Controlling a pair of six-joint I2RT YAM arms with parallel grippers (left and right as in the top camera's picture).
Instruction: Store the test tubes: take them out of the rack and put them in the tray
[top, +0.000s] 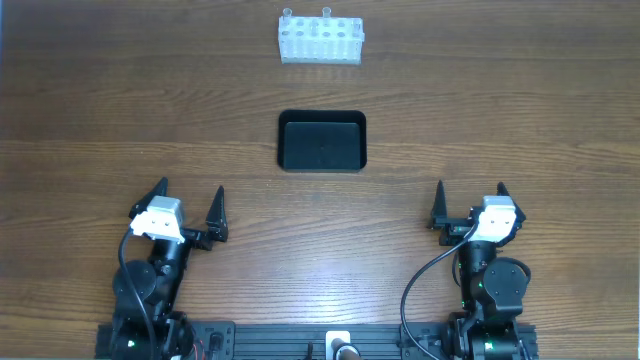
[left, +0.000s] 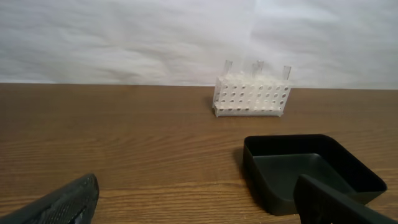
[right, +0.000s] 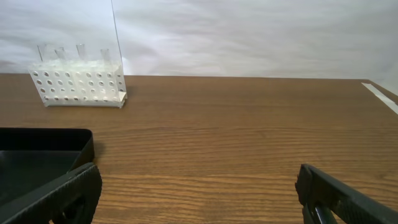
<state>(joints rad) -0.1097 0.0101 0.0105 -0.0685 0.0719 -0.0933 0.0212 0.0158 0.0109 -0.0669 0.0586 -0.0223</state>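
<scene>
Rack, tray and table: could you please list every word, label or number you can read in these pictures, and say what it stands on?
There is no readable text in any view.
The test tube rack shows only rows of round holes.
The black tray is plain.
The wooden table carries no label, number or sign.

Both arms are black with rounded joints: the left arm (top: 150, 285) at 7 o'clock, the right arm (top: 492, 285) at 5. Each wrist bears a white boxy block (top: 157, 217). The left gripper (top: 191, 187) and right gripper (top: 470, 185) have black, tapered, pointed fingers. Thin black cables (top: 413, 285) loop down to a black base rail (top: 270, 340).
</scene>
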